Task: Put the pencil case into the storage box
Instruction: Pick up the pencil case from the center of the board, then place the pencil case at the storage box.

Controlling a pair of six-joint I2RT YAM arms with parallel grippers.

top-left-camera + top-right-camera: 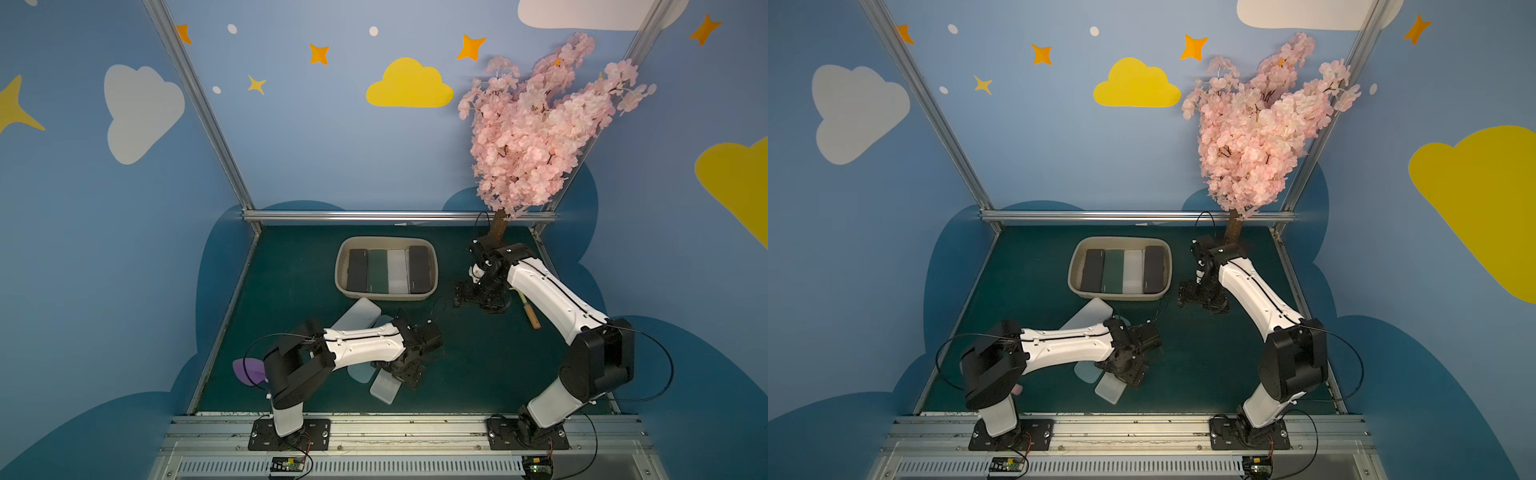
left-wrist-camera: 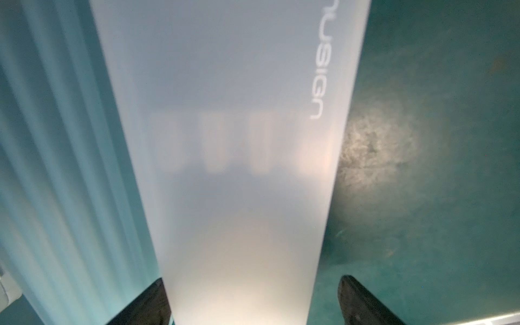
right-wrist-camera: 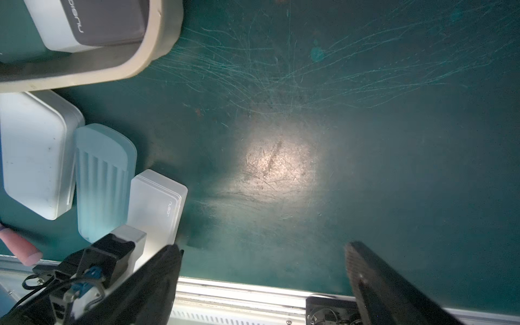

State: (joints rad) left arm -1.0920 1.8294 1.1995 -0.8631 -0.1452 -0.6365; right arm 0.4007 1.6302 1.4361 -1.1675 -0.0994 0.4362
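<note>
Frosted white pencil case (image 2: 233, 168) ungrasped on counter (image 3: 394, 140), left gripper (image 2: 253, 280) apart around it; right gripper (image 3: 263, 246) apart, empty; beige plastic storage box (image 1: 386, 296) holds four.

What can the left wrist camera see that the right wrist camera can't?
Only the left wrist view: the fingertips of the open left hand, one on either side of the frosted pencil case, seen very close.
Only the right wrist view: the storage box with a grey case inside, a bigger white case, and the open right hand above the bare green table.
Both: the frosted pencil case, the ribbed blue case beside it, and the green table.
</note>
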